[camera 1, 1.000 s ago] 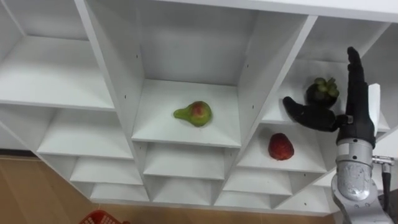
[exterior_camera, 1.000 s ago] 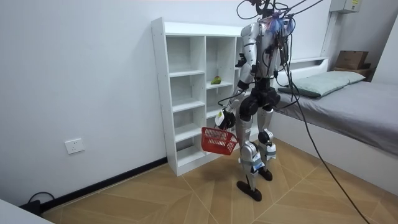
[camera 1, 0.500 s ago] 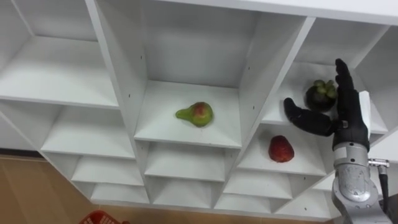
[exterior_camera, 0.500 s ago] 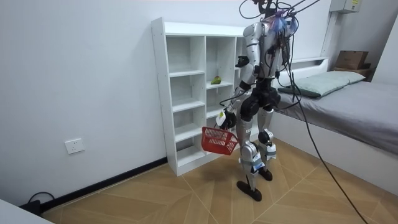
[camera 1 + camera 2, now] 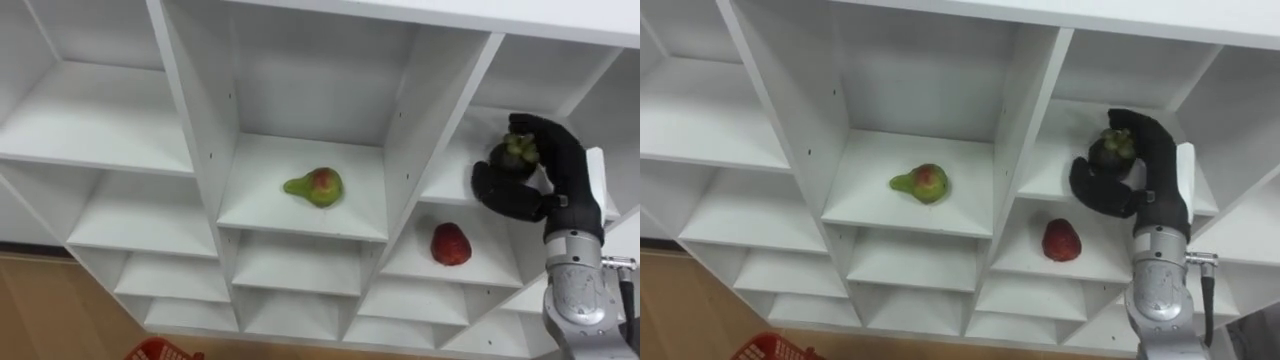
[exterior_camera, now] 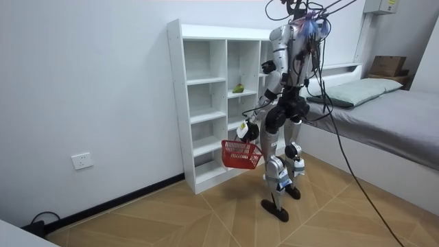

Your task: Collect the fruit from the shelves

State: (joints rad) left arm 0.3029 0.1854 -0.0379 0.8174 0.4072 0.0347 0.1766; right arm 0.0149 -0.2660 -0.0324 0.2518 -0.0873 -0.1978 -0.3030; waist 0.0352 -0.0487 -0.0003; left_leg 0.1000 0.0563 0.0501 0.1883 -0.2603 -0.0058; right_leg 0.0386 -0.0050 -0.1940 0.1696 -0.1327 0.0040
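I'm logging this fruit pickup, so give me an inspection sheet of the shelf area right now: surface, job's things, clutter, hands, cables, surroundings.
Surface: white shelf unit with open compartments; the robot stands at it.
Job's things: pear lying in a middle compartment; mangosteen in the next compartment to the right, not yet gripped; red fruit one compartment below it; red basket hanging low by the robot's thigh.
Clutter: nothing seen.
Hands: right hand curled round the mangosteen; left hand just above the basket.
Cables: nothing seen but the robot's own.
Surroundings: bed at the room view's right, wall socket, wood floor.
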